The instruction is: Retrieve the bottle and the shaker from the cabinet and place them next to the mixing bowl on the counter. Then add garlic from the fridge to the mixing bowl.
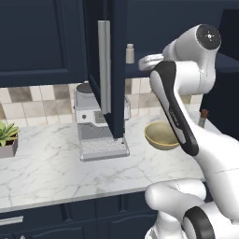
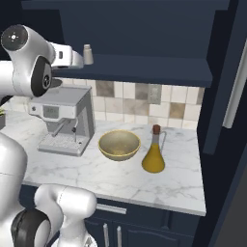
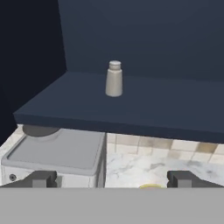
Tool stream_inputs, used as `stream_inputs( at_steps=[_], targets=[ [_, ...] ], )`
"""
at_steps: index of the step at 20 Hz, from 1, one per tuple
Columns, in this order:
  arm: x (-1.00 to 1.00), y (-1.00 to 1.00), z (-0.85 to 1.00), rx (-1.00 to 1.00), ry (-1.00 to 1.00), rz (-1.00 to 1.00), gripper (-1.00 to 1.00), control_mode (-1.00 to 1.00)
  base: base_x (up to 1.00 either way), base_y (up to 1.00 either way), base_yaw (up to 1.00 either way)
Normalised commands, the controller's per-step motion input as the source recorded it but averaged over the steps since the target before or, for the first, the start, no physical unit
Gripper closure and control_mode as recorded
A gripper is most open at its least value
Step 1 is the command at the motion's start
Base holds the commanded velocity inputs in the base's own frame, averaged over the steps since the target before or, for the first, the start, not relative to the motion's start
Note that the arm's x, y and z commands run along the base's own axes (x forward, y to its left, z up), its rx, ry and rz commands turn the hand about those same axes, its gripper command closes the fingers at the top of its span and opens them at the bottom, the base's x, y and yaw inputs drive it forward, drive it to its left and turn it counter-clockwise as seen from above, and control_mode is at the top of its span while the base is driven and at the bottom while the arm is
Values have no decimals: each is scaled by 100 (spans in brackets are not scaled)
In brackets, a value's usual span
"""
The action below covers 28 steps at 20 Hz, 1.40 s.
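Observation:
The small pale shaker [image 3: 114, 78] stands upright on the shelf of the open navy cabinet [image 3: 131, 109], straight ahead of my gripper [image 3: 112, 179], which is open and holds nothing. From the right base view my hand [image 2: 72, 57] is level with the shaker [image 2: 88, 54] and just left of it, apart from it. The amber bottle [image 2: 154, 152] stands on the marble counter [image 2: 169, 188], right beside the tan mixing bowl [image 2: 119, 144]. In the left base view the shaker [image 1: 130, 53] shows beside the cabinet door's silver handle [image 1: 104, 65]. The fridge and garlic are out of view.
A grey coffee machine [image 2: 65, 123] stands on the counter under the cabinet, left of the bowl. A potted plant [image 1: 7, 137] sits at the far left. The open cabinet door [image 1: 116, 70] juts out over the counter, and another navy door [image 2: 236, 72] hangs open at the right.

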Motion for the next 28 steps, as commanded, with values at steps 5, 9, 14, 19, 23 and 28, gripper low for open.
stream_inputs(
  at_steps=[5,9,14,19,23,28],
  targets=[
    [57,0,0,0,0,0,-100,-100,0,0,0],
    [55,0,0,0,0,0,-100,-100,0,0,0],
    [51,1,-1,0,0,0,-100,-100,0,0,0],
    [47,8,-9,0,3,0,-100,-100,0,0,0],
    [40,8,-9,0,1,0,-100,-100,0,0,0],
    [35,2,-7,0,0,0,-100,-100,0,0,0]
  ],
)
